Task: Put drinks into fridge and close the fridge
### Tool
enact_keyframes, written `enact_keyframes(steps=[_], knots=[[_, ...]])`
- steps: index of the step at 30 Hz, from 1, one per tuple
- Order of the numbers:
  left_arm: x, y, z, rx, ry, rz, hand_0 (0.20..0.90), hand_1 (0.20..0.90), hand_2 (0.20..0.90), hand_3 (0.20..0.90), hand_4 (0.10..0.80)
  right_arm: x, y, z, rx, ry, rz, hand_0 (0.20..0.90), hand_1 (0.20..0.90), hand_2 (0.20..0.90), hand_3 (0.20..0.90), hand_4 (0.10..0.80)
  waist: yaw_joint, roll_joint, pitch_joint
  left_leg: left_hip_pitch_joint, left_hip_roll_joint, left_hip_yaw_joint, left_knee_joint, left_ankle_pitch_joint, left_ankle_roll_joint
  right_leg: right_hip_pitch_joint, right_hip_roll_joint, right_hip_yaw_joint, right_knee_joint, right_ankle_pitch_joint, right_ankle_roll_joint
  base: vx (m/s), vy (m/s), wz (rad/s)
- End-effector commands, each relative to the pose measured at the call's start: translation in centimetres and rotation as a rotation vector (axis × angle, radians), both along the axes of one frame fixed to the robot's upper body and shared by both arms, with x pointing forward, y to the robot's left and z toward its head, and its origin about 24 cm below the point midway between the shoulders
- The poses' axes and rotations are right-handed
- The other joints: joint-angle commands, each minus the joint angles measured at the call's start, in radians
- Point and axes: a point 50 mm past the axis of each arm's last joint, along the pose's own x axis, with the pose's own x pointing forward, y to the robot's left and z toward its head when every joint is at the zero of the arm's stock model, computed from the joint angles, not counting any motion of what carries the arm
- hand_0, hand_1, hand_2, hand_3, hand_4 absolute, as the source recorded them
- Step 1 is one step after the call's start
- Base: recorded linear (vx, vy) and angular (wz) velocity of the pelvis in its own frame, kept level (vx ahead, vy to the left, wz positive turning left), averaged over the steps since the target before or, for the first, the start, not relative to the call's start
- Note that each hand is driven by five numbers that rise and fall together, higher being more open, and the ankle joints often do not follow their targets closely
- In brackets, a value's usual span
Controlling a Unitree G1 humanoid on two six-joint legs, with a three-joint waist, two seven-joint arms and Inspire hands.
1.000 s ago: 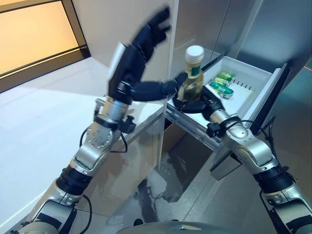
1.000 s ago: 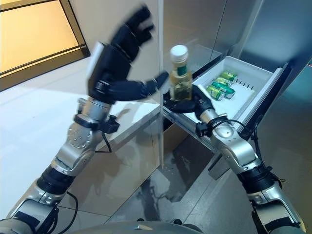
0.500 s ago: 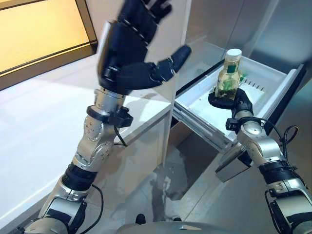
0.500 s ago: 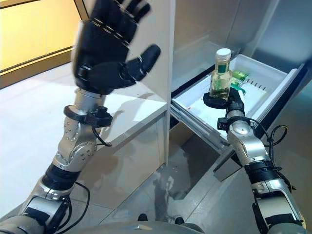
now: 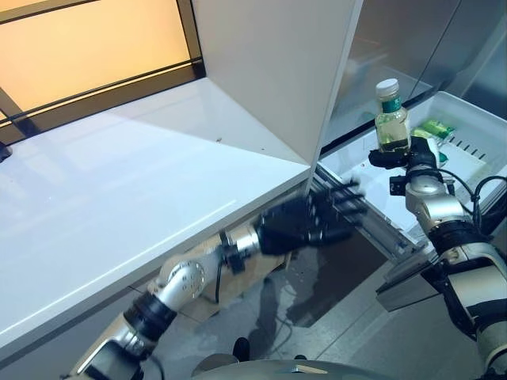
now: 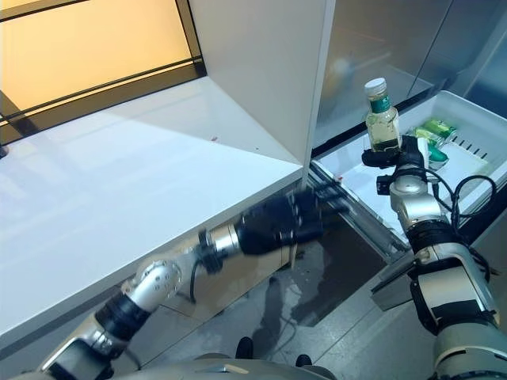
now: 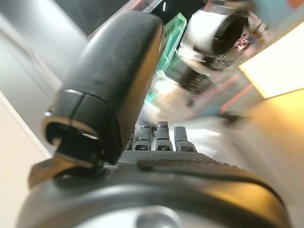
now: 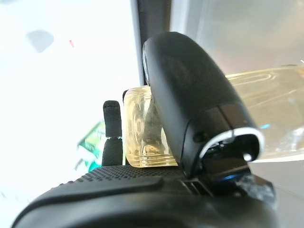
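My right hand (image 5: 413, 155) is shut on a clear bottle (image 5: 390, 119) of yellowish drink with a white cap and green collar. It holds the bottle upright over the open white fridge drawer (image 5: 469, 106). In the right wrist view the thumb (image 8: 190, 104) curls round the bottle (image 8: 142, 137). Green drinks (image 5: 434, 129) lie in the drawer just behind the bottle. My left hand (image 5: 313, 226) is open and empty, with straight fingers (image 7: 161, 137), low under the counter's edge by the drawer's front rail.
A white counter (image 5: 142, 198) fills the left side. A tall white panel (image 5: 269, 71) stands between the counter and the drawer. Grey fridge walls (image 5: 412, 39) rise behind the drawer. Grey floor (image 5: 333, 317) lies below.
My left hand has dropped from high above the counter to below its edge by the drawer front. My right hand has carried the bottle further over the drawer. The camera has shifted.
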Motion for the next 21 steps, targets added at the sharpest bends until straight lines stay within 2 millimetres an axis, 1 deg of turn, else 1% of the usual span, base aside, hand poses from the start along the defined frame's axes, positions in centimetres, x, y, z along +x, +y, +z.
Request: enact_keyframes(steps=[1, 2, 3, 7, 8, 10, 11, 13, 16, 17, 18, 21], knots=[[-2.7, -1.3, -1.2, -0.181, 0.184, -0.078, 0.9, 0.9, 0.9, 0.9, 0.8, 1.3, -1.3, 12.2, -0.251, -0.299, 0.015, 0.3, 0.3, 0.3, 0.2, 0.1, 0.029, -0.036, -0.118, 0.031, -0.021, 0.061, 0.002, -0.095, 0.027, -0.031, -0.006, -0.015, 0.005, 0.056, 0.021, 0.056, 0.02, 0.07], [-2.9, -1.2, -1.7, -0.169, 0.208, -0.078, 0.9, 0.9, 0.9, 0.9, 0.8, 1.2, -1.6, 12.1, -0.26, -0.279, 0.012, 0.3, 0.3, 0.3, 0.2, 0.1, 0.031, -0.035, -0.116, 0.032, -0.022, 0.059, 0.002, -0.095, 0.028, -0.03, -0.006, -0.016, 0.005, 0.056, 0.021, 0.052, 0.013, 0.1], [-3.4, -0.7, -3.1, -0.132, 0.25, -0.062, 0.9, 0.9, 0.9, 0.9, 0.8, 1.2, -2.1, 11.8, -0.283, -0.247, 0.001, 0.3, 0.3, 0.3, 0.2, 0.1, 0.035, -0.033, -0.11, 0.031, -0.023, 0.056, 0.002, -0.094, 0.03, -0.029, -0.007, -0.019, 0.005, 0.057, 0.02, 0.037, 0.003, 0.12], [-4.3, 0.9, -6.7, 0.02, 0.276, -0.002, 0.9, 0.9, 0.9, 0.9, 0.8, 0.9, -3.2, 10.8, -0.331, -0.136, -0.012, 0.3, 0.3, 0.3, 0.2, 0.1, 0.04, -0.031, -0.094, 0.03, -0.023, 0.054, 0.002, -0.093, 0.032, -0.028, -0.01, -0.022, 0.005, 0.056, 0.018, 0.035, -0.007, 0.15], [-4.4, 1.1, -7.2, 0.047, 0.273, 0.008, 0.9, 0.9, 0.9, 0.9, 0.8, 0.9, -3.3, 10.7, -0.336, -0.118, -0.013, 0.3, 0.3, 0.3, 0.2, 0.1, 0.04, -0.03, -0.092, 0.029, -0.022, 0.055, 0.002, -0.093, 0.032, -0.029, -0.01, -0.022, 0.005, 0.056, 0.018, 0.027, -0.014, 0.03], [-4.7, 2.6, -9.4, 0.176, 0.256, 0.067, 0.9, 0.9, 0.9, 0.9, 0.8, 0.6, -4.1, 9.9, -0.344, -0.035, -0.015, 0.3, 0.3, 0.3, 0.2, 0.1, 0.043, -0.029, -0.076, 0.024, -0.021, 0.052, 0.002, -0.089, 0.034, -0.035, -0.011, -0.023, 0.009, 0.057, 0.018, 0.0, 0.0, 0.0], [-4.7, 3.0, -9.9, 0.23, 0.242, 0.083, 0.9, 0.9, 0.9, 0.9, 0.8, 0.5, -4.3, 9.6, -0.344, 0.003, -0.016, 0.3, 0.3, 0.3, 0.2, 0.1, 0.044, -0.029, -0.071, 0.022, -0.021, 0.051, 0.002, -0.088, 0.034, -0.038, -0.011, -0.022, 0.01, 0.058, 0.018, -0.02, -0.04, 0.01], [-4.5, 5.2, -12.1, 0.445, 0.159, 0.154, 0.9, 0.9, 0.9, 0.9, 0.8, 0.3, -4.9, 8.4, -0.329, 0.094, -0.005, 0.3, 0.3, 0.3, 0.2, 0.1, 0.048, -0.031, -0.044, 0.008, -0.019, 0.051, 0.002, -0.081, 0.037, -0.055, -0.01, -0.019, 0.015, 0.062, 0.016, -0.061, -0.073, 0.05], [-4.1, 7.9, -14.1, 0.672, 0.096, 0.215, 0.9, 0.9, 0.9, 0.9, 0.8, 0.2, -5.2, 7.6, -0.323, 0.181, 0.014, 0.3, 0.3, 0.3, 0.2, 0.1, 0.046, -0.036, -0.017, -0.012, -0.016, 0.054, 0.002, -0.073, 0.038, -0.077, -0.004, -0.008, 0.018, 0.068, 0.014, -0.077, -0.069, 0.03], [-4.1, 8.2, -14.3, 0.7, 0.093, 0.226, 0.9, 0.9, 0.9, 0.9, 0.8, 0.2, -5.2, 7.6, -0.327, 0.184, 0.017, 0.3, 0.3, 0.3, 0.2, 0.1, 0.046, -0.036, -0.013, -0.014, -0.015, 0.055, 0.002, -0.072, 0.038, -0.08, -0.003, -0.006, 0.018, 0.068, 0.013, -0.064, -0.073, -0.01], [-3.9, 9.4, -14.9, 0.798, 0.084, 0.259, 0.9, 0.9, 0.9, 0.9, 0.8, 0.1, -5.3, 7.0, -0.315, 0.222, 0.025, 0.3, 0.3, 0.3, 0.2, 0.1, 0.045, -0.04, 0.001, -0.023, -0.012, 0.057, 0.002, -0.069, 0.038, -0.088, 0.001, 0.002, 0.018, 0.071, 0.011, -0.059, -0.074, -0.04], [-3.6, 11.3, -15.6, 0.914, 0.084, 0.313, 0.9, 0.9, 0.9, 0.9, 0.8, 0.1, -5.3, 6.4, -0.302, 0.253, 0.034, 0.3, 0.3, 0.3, 0.2, 0.1, 0.046, -0.045, 0.02, -0.041, -0.008, 0.059, 0.002, -0.064, 0.038, -0.106, 0.006, 0.015, 0.017, 0.075, 0.009, -0.069, -0.077, -0.05]])
